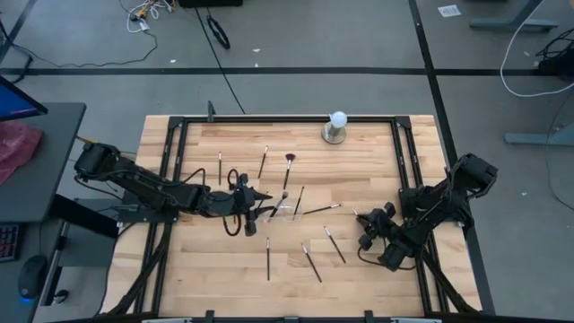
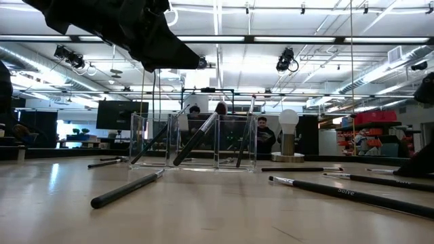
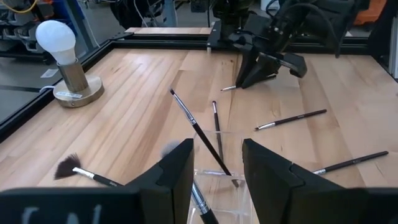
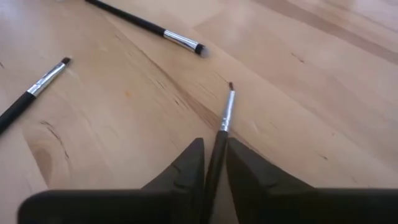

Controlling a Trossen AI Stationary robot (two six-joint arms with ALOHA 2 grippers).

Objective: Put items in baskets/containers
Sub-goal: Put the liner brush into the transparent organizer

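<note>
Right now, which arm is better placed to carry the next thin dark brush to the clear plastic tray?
The right gripper: its fingers are closing on a thin silver-ferruled brush. The left gripper hovers open at the clear plastic tray, holding nothing.

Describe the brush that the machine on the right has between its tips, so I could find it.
Start at the right arm, over the table's right side. Its tool is closing on a thin brush lying on the wood, silver ferrule and tiny dark tip pointing away. Unlike the loose brushes nearby, its dark handle runs between the two fingers.

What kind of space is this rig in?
Probably a robotics lab or open workshop hall: exposed ceiling ducts and strip lights, cables on a taped concrete floor, and a wooden table in a black frame.
</note>
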